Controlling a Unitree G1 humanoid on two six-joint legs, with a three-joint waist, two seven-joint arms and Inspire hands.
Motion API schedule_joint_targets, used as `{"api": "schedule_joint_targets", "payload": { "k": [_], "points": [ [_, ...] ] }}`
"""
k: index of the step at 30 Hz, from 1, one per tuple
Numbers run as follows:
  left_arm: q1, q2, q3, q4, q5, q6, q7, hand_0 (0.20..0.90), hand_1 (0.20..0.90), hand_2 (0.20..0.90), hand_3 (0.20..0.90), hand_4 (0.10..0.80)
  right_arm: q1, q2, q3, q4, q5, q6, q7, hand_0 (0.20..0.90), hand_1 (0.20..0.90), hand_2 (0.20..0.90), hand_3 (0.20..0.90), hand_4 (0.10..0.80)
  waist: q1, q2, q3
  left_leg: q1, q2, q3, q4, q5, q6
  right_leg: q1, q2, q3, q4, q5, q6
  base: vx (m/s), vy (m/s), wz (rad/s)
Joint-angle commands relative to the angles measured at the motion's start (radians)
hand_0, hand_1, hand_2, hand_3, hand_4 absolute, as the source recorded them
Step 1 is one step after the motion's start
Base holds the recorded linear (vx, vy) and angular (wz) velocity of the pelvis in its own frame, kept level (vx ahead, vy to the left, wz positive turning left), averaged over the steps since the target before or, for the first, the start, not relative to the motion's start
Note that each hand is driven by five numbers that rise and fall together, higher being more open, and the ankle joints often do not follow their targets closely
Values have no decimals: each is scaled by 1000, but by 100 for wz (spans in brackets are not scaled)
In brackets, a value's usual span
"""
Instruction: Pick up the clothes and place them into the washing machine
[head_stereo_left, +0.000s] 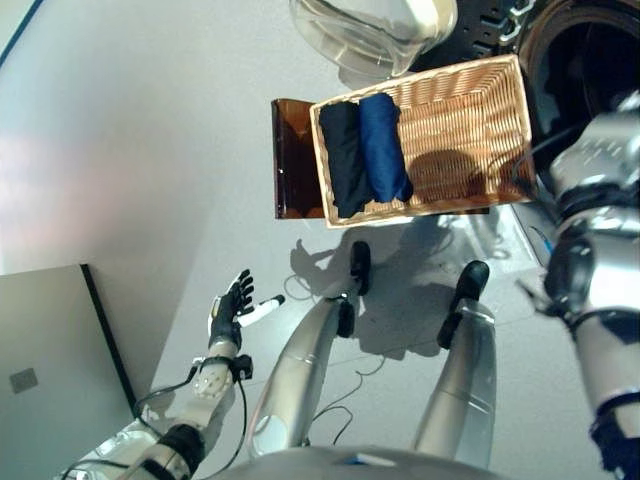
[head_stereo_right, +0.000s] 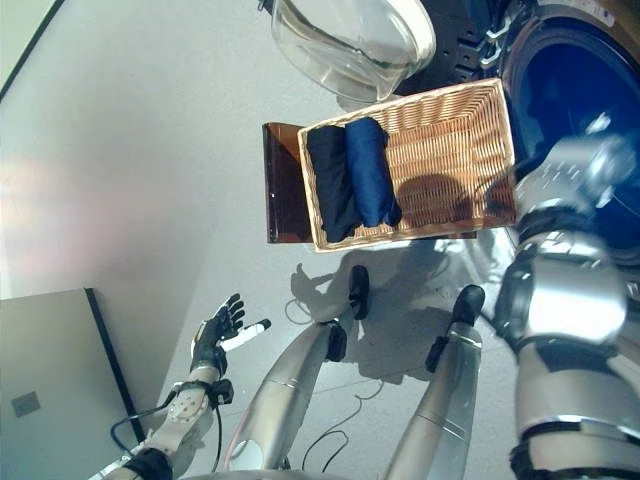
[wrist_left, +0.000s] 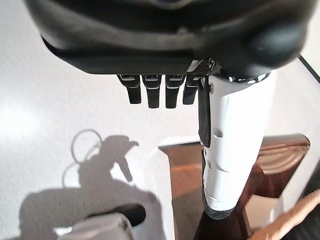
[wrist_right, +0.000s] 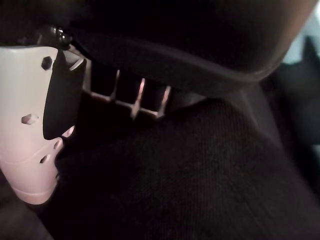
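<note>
Two rolled garments, a black one (head_stereo_left: 343, 158) and a dark blue one (head_stereo_left: 385, 146), lie side by side at the left end of a wicker basket (head_stereo_left: 470, 110); the rest of the basket's woven floor is bare. The basket sits on a brown stand (head_stereo_left: 292, 160) whose edge juts out past the basket's left rim. Just beyond the basket's right end is the washing machine's drum opening (head_stereo_right: 580, 100), and its glass door (head_stereo_right: 350, 40) hangs swung open above the basket's far rim. To the left of the stand the pale floor (head_stereo_left: 130, 130) stretches wide, as far as a grey panel (head_stereo_left: 50, 370) at the lower left.

The left hand (head_stereo_left: 233, 308) hovers high over that bare floor, well apart from basket and stand, its fingers straight and spread, the white-covered thumb sticking out sideways; it holds nothing.

The right arm reaches up toward the drum, and the head views lose the hand behind the arm. Its wrist view shows the right hand (wrist_right: 30, 125) against dark cloth (wrist_right: 175, 185) that fills the space past the fingers. The fingers reach down into that cloth and grip it.
</note>
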Motion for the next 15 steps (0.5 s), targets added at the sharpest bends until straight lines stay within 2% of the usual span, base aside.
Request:
{"api": "schedule_joint_targets", "payload": {
  "k": [1, 9, 15],
  "points": [
    [16, 77, 73, 20, -9, -41, 41, 900, 900, 900, 900, 800, -191, -132, 154, -184, -86, -38, 37, 900, 900, 900, 900, 800, 6, 13, -52, -17, 35, -37, 49, -122, -112, 38, 35, -20, 0, -85, -49, 19, 25, -6],
    [4, 50, 76, 111, -47, -32, 26, 900, 900, 900, 900, 800, -86, -14, 62, -145, -52, -30, 90, 900, 900, 900, 900, 800, -11, 14, -55, 1, 32, -23, 41, -126, -104, 55, 40, -10, -14, -73, -45, 5, 20, -2],
    [-25, 37, 60, 140, -52, -26, 2, 900, 900, 900, 900, 800, 40, 109, -38, -125, -26, -37, 103, 900, 900, 900, 900, 800, -22, 16, -54, 38, 30, -15, 14, -116, -107, 109, 39, -18, -50, -67, -42, -11, 17, -4]
  ]
}}
